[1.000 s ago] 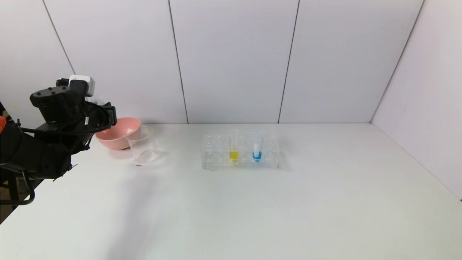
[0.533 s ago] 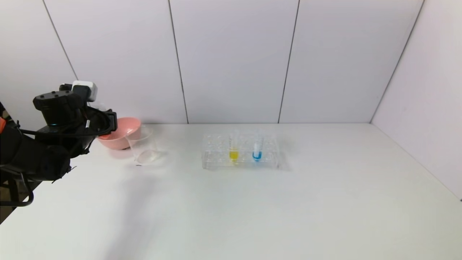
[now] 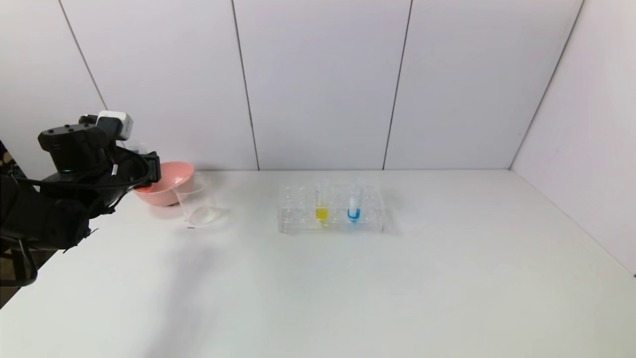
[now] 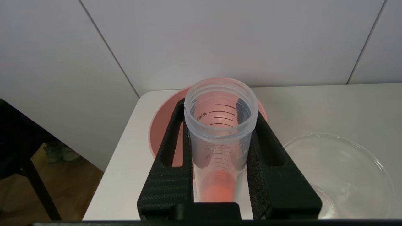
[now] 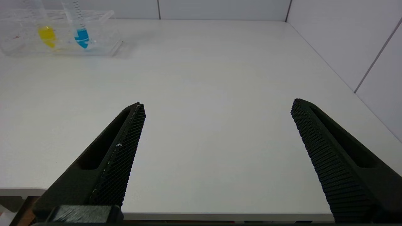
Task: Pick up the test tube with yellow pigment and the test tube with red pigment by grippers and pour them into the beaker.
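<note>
My left gripper (image 4: 220,108) is shut on the test tube with red pigment (image 4: 220,147). The tube's open mouth is at the fingertips and its red-orange liquid (image 4: 219,188) sits at the bottom, below the fingers. In the head view this gripper (image 3: 146,171) hangs at the table's far left, over the pink bowl (image 3: 169,186). The clear beaker (image 3: 198,203) stands just right of the bowl, beside the gripper (image 4: 339,175). The test tube with yellow pigment (image 3: 322,206) stands upright in the clear rack (image 3: 298,221). My right gripper (image 5: 218,105) is open and empty near the table's front edge.
A blue-tipped tube (image 3: 354,206) stands in the rack to the right of the yellow one. The pink bowl (image 4: 163,125) lies under the left fingers. White wall panels close the back and the right side. The table's left edge is near the left arm.
The left arm has sunk slightly and drawn a little to the left, with the tube still in its grip. Nothing on the table has moved.
</note>
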